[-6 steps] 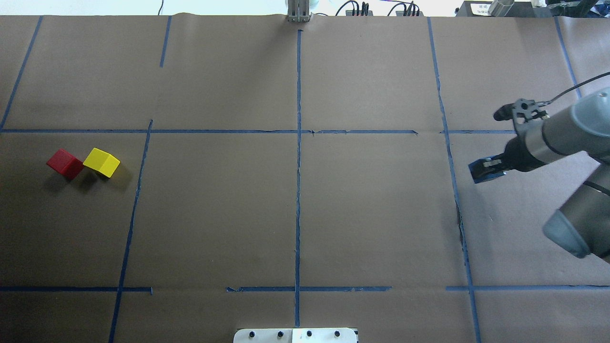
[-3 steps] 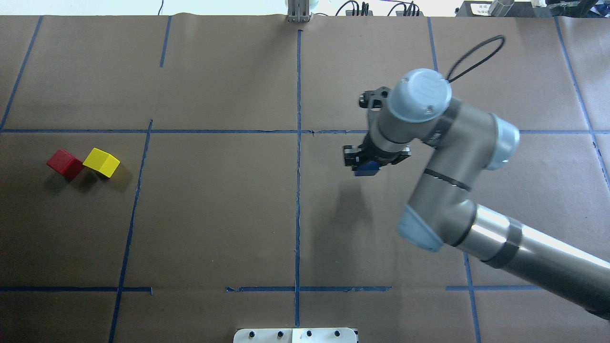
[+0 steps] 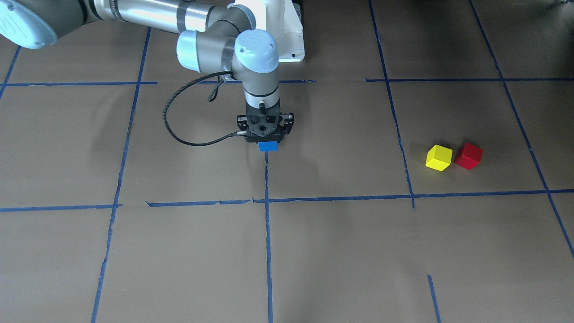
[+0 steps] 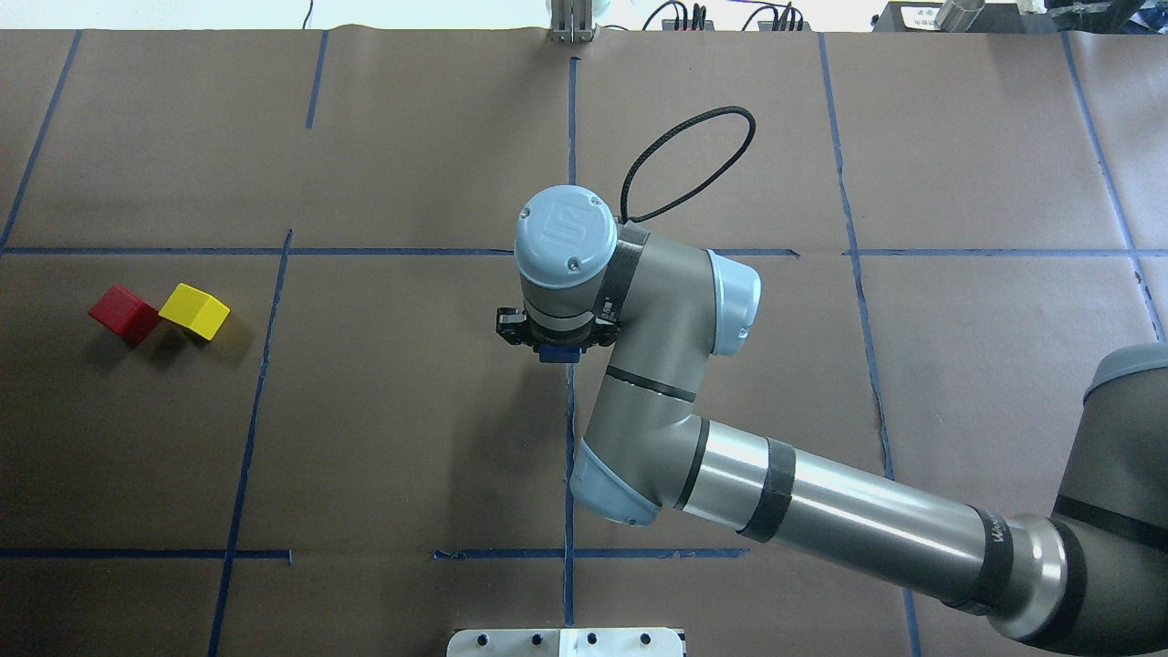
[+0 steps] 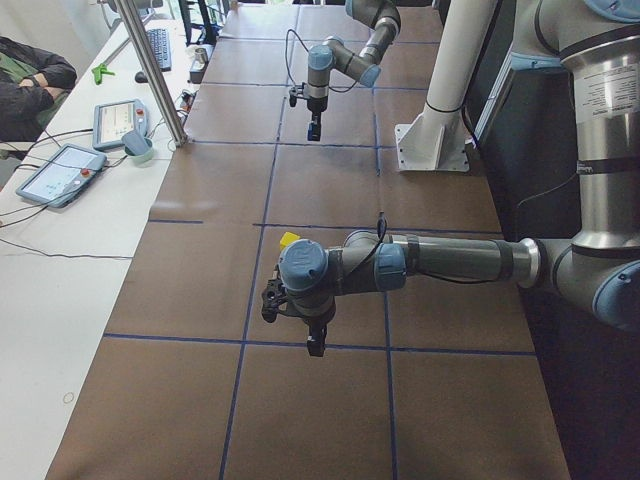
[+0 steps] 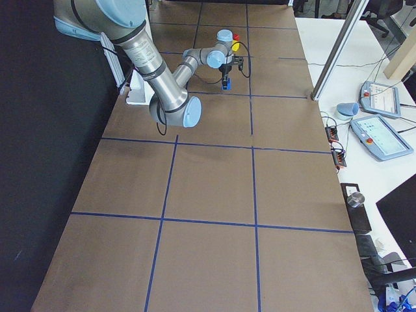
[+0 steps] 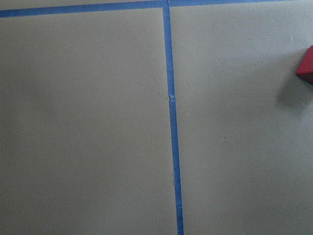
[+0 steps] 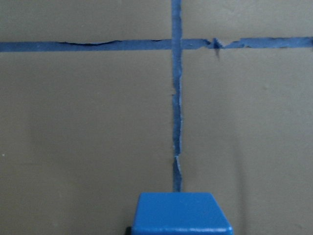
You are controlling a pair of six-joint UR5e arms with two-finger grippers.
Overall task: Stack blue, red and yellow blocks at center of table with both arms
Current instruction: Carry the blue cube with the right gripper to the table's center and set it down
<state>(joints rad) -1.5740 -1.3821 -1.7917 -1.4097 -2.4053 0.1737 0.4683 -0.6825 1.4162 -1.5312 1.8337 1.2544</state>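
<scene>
Tabletop [image 4: 411,438]: brown paper, blue tape grid.
Right tool [image 3: 268,138]: clamped on the blue block [image 3: 268,146] above the centre line; placing step, I judged.
Left tool [image 5: 315,340]: near the red block [image 4: 123,313]; apart or together, cannot tell.
Blue block: next needed straight lowering, then release.
Yellow block [image 4: 194,311], red block: side by side, robot's left, unstacked.

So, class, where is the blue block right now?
In the overhead view the blue block is mid-table, held in the right gripper over the central tape line, far from the red block and yellow block at left.
</scene>
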